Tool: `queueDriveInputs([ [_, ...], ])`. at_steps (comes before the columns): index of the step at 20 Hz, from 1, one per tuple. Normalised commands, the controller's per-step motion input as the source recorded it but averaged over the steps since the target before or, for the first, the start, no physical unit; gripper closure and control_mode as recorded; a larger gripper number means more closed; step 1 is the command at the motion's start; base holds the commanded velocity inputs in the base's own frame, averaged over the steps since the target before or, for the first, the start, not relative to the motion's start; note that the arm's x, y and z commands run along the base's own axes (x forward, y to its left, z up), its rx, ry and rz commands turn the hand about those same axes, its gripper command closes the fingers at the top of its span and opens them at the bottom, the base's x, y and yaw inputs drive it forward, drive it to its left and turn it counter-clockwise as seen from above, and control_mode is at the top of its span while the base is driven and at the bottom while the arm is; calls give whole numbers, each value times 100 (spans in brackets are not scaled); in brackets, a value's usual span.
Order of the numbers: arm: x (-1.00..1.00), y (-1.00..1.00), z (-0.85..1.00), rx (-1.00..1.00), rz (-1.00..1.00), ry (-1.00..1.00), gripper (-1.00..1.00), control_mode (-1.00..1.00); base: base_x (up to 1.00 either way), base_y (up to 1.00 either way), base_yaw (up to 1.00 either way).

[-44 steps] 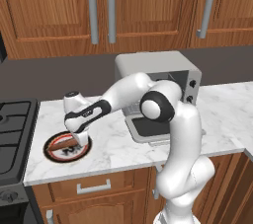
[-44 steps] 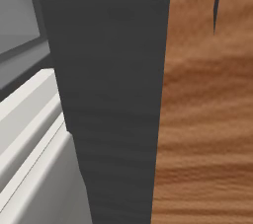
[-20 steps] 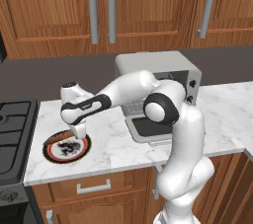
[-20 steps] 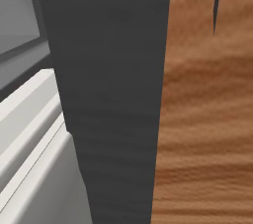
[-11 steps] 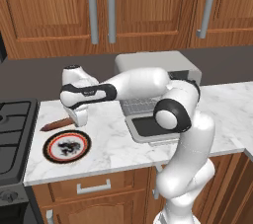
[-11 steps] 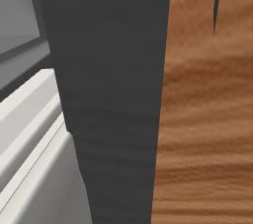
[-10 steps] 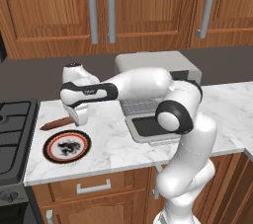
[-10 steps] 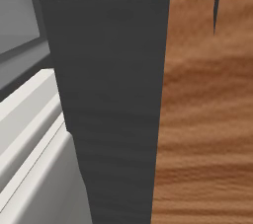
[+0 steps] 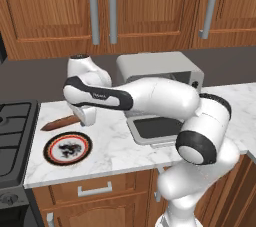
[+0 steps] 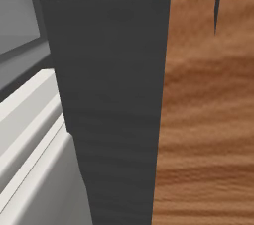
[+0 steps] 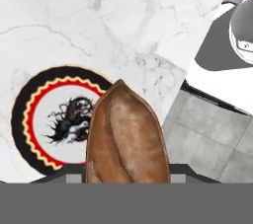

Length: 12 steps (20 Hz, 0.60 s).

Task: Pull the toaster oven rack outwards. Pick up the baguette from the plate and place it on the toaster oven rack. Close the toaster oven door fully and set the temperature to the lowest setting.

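In the left base view, the gripper [image 9: 86, 117] sits left of centre, pinching the baguette [image 9: 62, 122], which sticks out to the left and hangs in the air above the marble counter [image 9: 115, 146], just above and clear of the plate [image 9: 67, 147] in the lower left. The toaster oven [image 9: 160, 73] stands right of centre with its door [image 9: 156, 129] folded down flat toward the front. In the hand view the baguette [image 11: 127, 139] rises from the bottom centre, overlapping the plate [image 11: 54, 119] at centre left.
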Motion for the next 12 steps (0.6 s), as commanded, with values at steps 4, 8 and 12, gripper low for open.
queueDriveInputs([
  [4,-53,-66,34,0,5,-13,100,-100,0,0,0],
  [8,-41,-72,35,0,5,-17,100,-100,0,0,0],
  [12,-34,-84,53,0,5,-16,100,-100,0,0,0],
])
